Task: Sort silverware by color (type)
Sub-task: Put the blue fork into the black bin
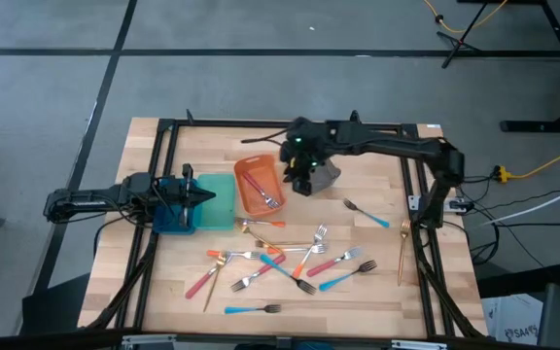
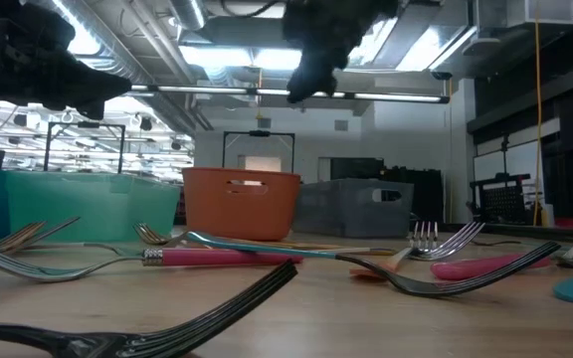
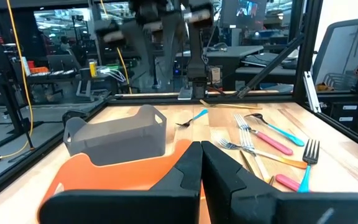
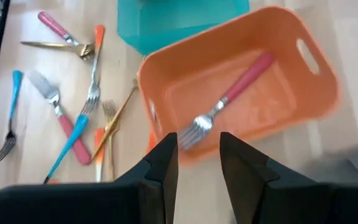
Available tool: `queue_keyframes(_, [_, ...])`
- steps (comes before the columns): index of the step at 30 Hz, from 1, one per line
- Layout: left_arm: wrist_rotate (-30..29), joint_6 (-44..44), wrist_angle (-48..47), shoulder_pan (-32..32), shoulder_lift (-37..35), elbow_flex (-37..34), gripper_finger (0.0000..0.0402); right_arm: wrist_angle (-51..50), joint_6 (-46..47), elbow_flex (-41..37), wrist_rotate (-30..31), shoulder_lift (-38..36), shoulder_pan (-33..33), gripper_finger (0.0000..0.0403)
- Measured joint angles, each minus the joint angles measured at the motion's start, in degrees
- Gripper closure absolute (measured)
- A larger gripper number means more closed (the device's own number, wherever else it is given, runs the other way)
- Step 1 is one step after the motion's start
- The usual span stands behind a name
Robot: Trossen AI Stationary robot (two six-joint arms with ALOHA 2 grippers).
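The silverware (image 1: 290,258) lies scattered on the near half of the table: forks with pink, orange, blue and gold handles. One pink-handled fork (image 4: 229,99) lies flat in the orange bin (image 1: 258,185). My right gripper (image 4: 199,140) hovers open and empty above the table's middle (image 1: 302,180), over the orange bin's right rim, its fingers pointing down. My left gripper (image 3: 201,146) waits shut and empty at the left side (image 1: 207,194), level over the teal bin (image 1: 202,204).
A grey bin (image 1: 326,176) stands just right of the orange one, partly under my right gripper. A blue fork (image 1: 367,212) and a gold utensil (image 1: 403,248) lie apart toward the right. Another blue fork (image 1: 251,309) lies near the near edge. A black frame (image 1: 163,146) borders the table.
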Motion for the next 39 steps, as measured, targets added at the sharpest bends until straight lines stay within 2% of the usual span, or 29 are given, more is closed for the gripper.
queue_keyframes(9, [0.0,0.0,0.0,0.0,0.0,0.0,0.04,-12.8,3.0,0.0,7.5,-11.1,0.0,0.0294])
queue_keyframes(14, [0.0,0.0,0.0,0.0,0.0,0.0,0.04,-15.2,6.1,-3.8,10.9,-17.7,0.6,0.0294])
queue_keyframes(20, [0.1,0.0,0.0,0.0,0.0,0.0,0.04,-16.1,10.7,-12.6,16.6,-26.5,3.3,0.0294])
queue_keyframes(29, [0.0,0.0,0.0,0.0,0.0,0.0,0.04,-16.0,23.6,-29.3,21.5,-38.1,6.1,0.0295])
queue_keyframes(39, [0.1,0.0,0.0,0.0,0.0,0.0,0.04,-15.8,31.4,-45.4,21.9,-41.5,8.4,0.0295])
